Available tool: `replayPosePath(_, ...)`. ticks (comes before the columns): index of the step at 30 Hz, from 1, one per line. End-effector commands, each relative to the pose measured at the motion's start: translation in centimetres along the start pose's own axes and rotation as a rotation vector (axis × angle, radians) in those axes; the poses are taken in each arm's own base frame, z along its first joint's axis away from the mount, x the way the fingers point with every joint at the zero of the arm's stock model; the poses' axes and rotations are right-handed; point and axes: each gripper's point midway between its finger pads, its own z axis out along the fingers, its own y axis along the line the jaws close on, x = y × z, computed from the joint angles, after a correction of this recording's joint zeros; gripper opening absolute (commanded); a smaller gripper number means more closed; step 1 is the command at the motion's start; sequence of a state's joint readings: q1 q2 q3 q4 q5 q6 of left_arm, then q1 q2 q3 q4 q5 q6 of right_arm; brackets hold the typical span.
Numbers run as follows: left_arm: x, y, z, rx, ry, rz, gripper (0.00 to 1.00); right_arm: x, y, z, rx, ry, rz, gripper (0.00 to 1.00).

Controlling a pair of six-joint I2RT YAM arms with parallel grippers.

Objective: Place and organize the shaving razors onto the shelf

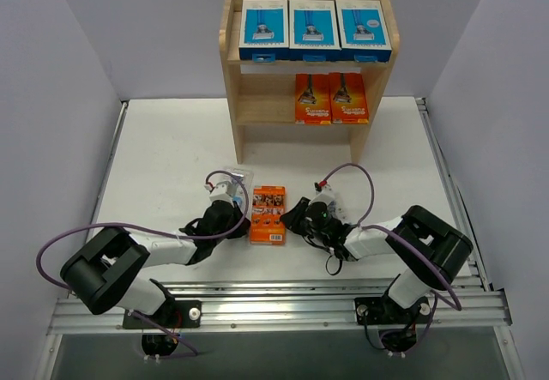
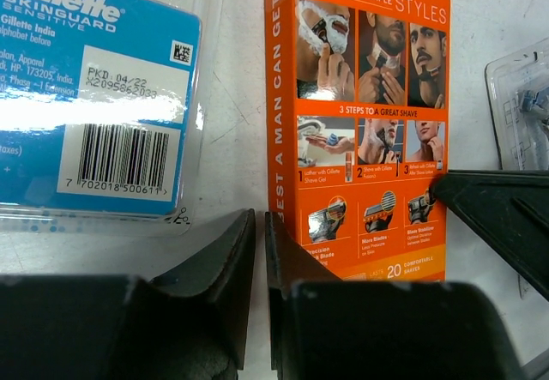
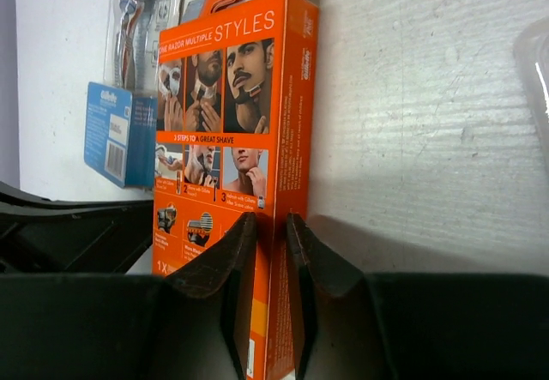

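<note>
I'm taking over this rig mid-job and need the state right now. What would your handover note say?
Left gripper: shut beside the loose orange box, holding nothing visible.
Right gripper: shut on that box's edge; the box is on the table.
Done: three blue boxes on the shelf's top tier, two orange boxes on the middle tier.
Left: the loose orange box and two blister packs, one beside each gripper.

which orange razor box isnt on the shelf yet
The orange box flat on the white table; the other two stand on the wooden shelf's middle tier.
</note>
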State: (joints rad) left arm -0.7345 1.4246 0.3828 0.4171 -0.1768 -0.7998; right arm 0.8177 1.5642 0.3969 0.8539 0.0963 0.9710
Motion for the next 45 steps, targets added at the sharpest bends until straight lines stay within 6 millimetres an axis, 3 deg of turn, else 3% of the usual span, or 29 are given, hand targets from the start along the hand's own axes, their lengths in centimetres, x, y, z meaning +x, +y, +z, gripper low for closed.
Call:
replayPosePath(1, -0.4, -3.2, 0.3, 0.099, -0.002, 0.006, 0.19, 2.0, -3.5, 0.1, 0.093, 0.050, -0.011, 0.13)
replayPosePath(9, -3.0, -7.1, -2.2, 0.232, -0.073, 0.002, 0.12, 3.1, -5.1, -0.3, 0.113, 0.061, 0.019, 0.08)
replayPosePath(14, -4.0, -9.6, -3.5, 0.317, -0.107, 0.001, 0.10, 3.1, -5.1, -0.3, 0.110, 0.061, 0.025, 0.08)
replayPosePath(24, -2.5, -12.8, -3.0, 0.397, -0.086, 0.013, 0.09, 3.1, -4.5, -0.8, 0.090, 0.074, 0.019, 0.13)
replayPosePath(30, -3.9, -15.6, -3.8, 0.446, -0.131, 0.042, 0.09, 3.2, -4.0, -1.1, 0.080, 0.091, 0.008, 0.15)
replayPosePath(34, -5.0, -16.5, -4.3, 0.461, -0.163, 0.047, 0.09, 3.6, -3.8, -1.2, 0.073, 0.111, -0.007, 0.16)
replayPosePath(45, -5.4, -18.6, -4.1, 0.505, -0.176, 0.054, 0.08, 6.3, -1.7, -1.2, 0.020, 0.176, -0.046, 0.16)
